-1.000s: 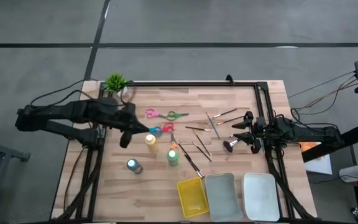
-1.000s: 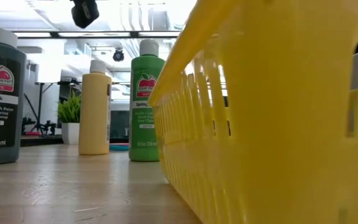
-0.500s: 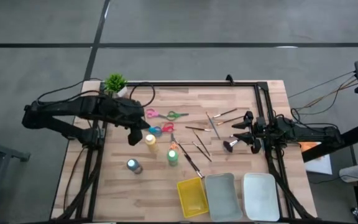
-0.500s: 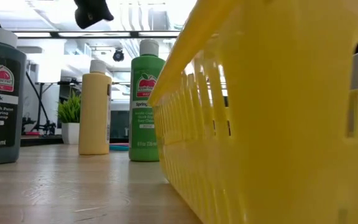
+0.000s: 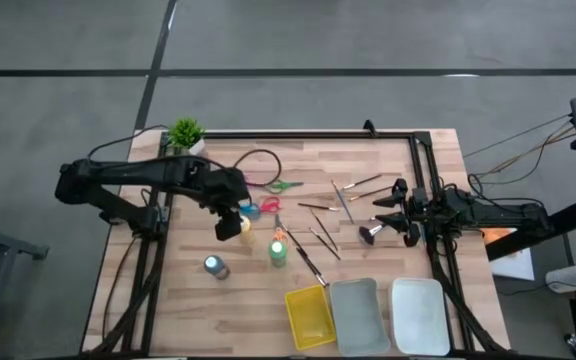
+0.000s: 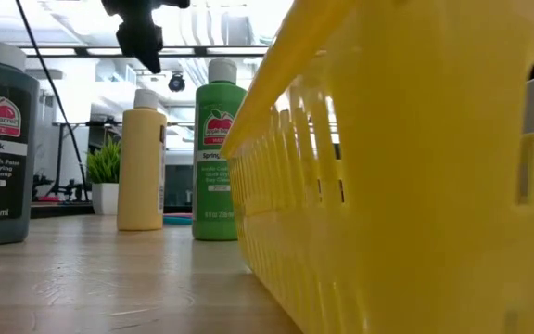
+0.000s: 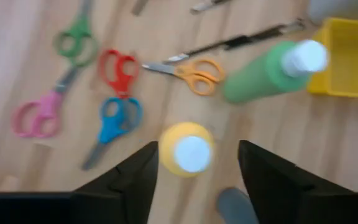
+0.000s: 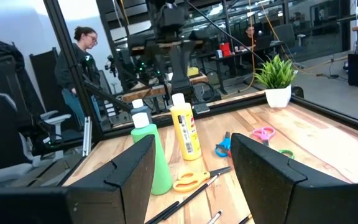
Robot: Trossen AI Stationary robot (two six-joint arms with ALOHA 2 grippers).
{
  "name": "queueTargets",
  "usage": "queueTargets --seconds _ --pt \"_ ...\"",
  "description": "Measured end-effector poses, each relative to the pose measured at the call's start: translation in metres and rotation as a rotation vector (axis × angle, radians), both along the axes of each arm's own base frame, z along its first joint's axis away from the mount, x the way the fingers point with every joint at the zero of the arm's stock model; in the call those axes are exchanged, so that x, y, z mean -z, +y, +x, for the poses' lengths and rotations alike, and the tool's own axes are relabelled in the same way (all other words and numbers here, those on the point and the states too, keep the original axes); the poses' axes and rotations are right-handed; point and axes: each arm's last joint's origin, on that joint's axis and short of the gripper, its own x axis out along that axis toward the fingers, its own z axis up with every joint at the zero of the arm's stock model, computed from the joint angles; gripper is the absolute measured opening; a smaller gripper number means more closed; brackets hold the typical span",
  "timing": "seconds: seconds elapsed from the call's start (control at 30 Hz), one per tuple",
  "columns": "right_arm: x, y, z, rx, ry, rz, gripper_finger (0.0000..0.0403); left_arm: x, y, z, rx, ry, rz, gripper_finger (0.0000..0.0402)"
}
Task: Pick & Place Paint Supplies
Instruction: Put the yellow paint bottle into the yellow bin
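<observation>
**A:** High view check: where's the left claw (image 5: 230, 226) at?

**B:** Hanging right above the yellow paint bottle (image 5: 243, 227), fingers spread apart, gripping nothing. Bottle stands upright on the worktop (image 5: 388, 200), its cap between the fingers in the wrist view. Green bottle (image 5: 278, 250) just beside it. Right claw (image 5: 388, 212) waits open, well apart.

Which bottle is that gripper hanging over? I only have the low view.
Observer: The yellow bottle. The left wrist view shows the left gripper open right above its cap.
Operator: What lies next to that bottle?
Observer: Scissors. A blue pair and a red pair lie close beside it.
Operator: And the other arm?
Observer: The right gripper waits open by the table's right edge, near the stubby brush.
</observation>
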Motion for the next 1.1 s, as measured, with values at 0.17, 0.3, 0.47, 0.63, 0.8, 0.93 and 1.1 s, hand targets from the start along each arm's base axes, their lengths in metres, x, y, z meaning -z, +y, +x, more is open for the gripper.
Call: queueTargets --seconds 0.17,0.3,0.47,0.63,0.8,0.93,1.1 --pt "0.000 0.000 0.000 0.000 0.000 0.000 0.0207 0.009 -0.001 0.009 0.011 0.032 -0.027 0.0244" --pt "0.000 0.000 0.000 0.000 -0.001 0.000 0.0207 0.017 -0.001 0.015 0.010 0.064 -0.027 0.0245" --pt "0.000 0.000 0.000 -0.001 0.000 0.000 0.0207 0.027 -0.001 0.023 0.008 0.109 -0.024 0.0245" --pt "0.000 0.000 0.000 -0.001 0.000 0.000 0.0207 0.033 -0.001 0.026 0.006 0.146 -0.021 0.0245" --pt "0.000 0.000 0.000 -0.001 0.000 0.000 0.0207 0.035 0.000 0.025 0.002 0.162 -0.018 0.0245" --pt "0.000 0.000 0.000 0.000 0.000 0.000 0.0207 0.042 0.000 0.022 0.000 0.191 -0.017 0.0245" --pt "0.000 0.000 0.000 -0.001 0.000 0.000 0.0207 0.052 0.000 0.020 -0.002 0.216 -0.012 0.0245"
